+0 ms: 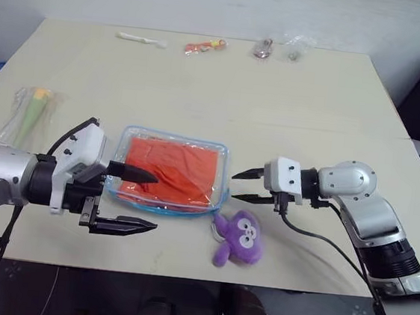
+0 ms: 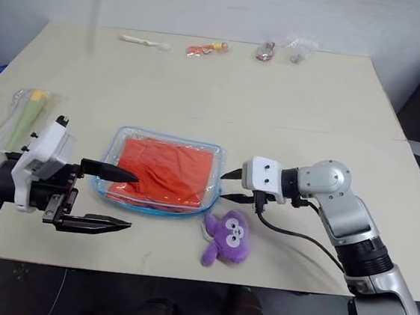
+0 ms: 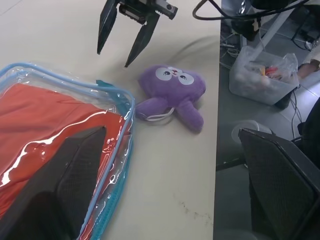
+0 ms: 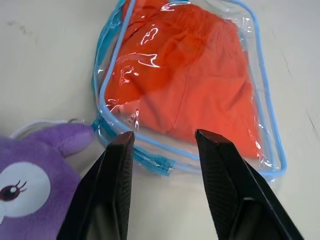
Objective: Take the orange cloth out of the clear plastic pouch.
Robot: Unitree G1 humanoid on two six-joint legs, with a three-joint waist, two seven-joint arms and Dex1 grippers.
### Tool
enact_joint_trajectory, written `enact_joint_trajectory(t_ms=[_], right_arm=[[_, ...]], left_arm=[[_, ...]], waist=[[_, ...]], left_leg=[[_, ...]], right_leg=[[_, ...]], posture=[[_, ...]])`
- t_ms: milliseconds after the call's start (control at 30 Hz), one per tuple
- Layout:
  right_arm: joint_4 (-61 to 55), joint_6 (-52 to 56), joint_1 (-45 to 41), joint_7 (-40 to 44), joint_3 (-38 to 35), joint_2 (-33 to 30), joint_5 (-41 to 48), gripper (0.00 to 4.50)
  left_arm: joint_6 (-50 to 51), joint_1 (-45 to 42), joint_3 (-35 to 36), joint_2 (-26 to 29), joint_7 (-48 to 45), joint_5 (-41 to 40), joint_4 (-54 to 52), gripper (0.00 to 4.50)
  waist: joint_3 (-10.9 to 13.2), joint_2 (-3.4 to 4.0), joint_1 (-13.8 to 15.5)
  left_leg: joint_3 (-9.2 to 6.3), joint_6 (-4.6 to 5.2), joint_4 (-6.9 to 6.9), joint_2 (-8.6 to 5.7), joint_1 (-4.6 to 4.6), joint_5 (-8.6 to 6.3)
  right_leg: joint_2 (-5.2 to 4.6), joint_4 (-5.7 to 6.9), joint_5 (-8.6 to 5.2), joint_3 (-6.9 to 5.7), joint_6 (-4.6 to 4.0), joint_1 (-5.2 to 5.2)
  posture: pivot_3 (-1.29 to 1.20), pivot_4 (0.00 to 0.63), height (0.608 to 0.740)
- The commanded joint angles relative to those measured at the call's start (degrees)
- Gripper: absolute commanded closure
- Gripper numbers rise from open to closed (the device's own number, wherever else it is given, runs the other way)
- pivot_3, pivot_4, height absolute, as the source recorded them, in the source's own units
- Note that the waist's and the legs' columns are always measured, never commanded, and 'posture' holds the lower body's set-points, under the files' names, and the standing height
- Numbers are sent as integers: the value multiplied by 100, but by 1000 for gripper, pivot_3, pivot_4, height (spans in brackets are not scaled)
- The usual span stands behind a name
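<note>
Orange cloth (image 1: 169, 170) seen inside clear plastic pouch (image 1: 224, 153), frame centre. Left gripper (image 1: 136, 199) spread wide at pouch's left end; right gripper (image 1: 248, 186) parted, empty, at zipper end. Approach step judged; pouch grasp required next.

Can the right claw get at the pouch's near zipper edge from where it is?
Probably yes: the right claw, fingers apart, faces the clear plastic pouch edge with nothing between; the purple plush sits just beside.
</note>
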Motion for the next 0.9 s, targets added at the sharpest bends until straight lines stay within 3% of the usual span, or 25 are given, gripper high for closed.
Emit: enact_joint_trajectory(t_ms=[33, 167, 700, 900], right_arm=[[-42, -657, -51, -2, 20, 1, -290, 2397], [56, -1315, 2, 20, 162, 43, -564, 2397], [76, -1487, 9, 2, 327, 263, -789, 2397], [-279, 181, -26, -111, -132, 337, -26, 2397]], left_arm=[[-112, 44, 214, -43, 36, 22, -189, 0], [-133, 10, 140, -90, 109, 39, -220, 0], [-140, -101, 5, -118, 90, 60, -285, 0], [-103, -122, 42, -116, 113, 57, -255, 0]], waist=[[0, 0, -5], [0, 0, -5], [0, 0, -6], [0, 0, -4]], left_leg=[[0, 0, 0, 0, 1, 0], [0, 0, 1, 1, 2, 0], [-2, 0, 2, 2, 1, 0], [-1, 0, 3, 3, -1, 0]], right_leg=[[0, 1, 0, 1, 0, 0], [0, 2, 0, 2, 0, 0], [0, 2, 0, 1, 0, 0], [0, 4, 0, 1, 0, -2]], posture=[[0, 150, 740], [0, 150, 740], [0, 150, 740], [0, 150, 740]])
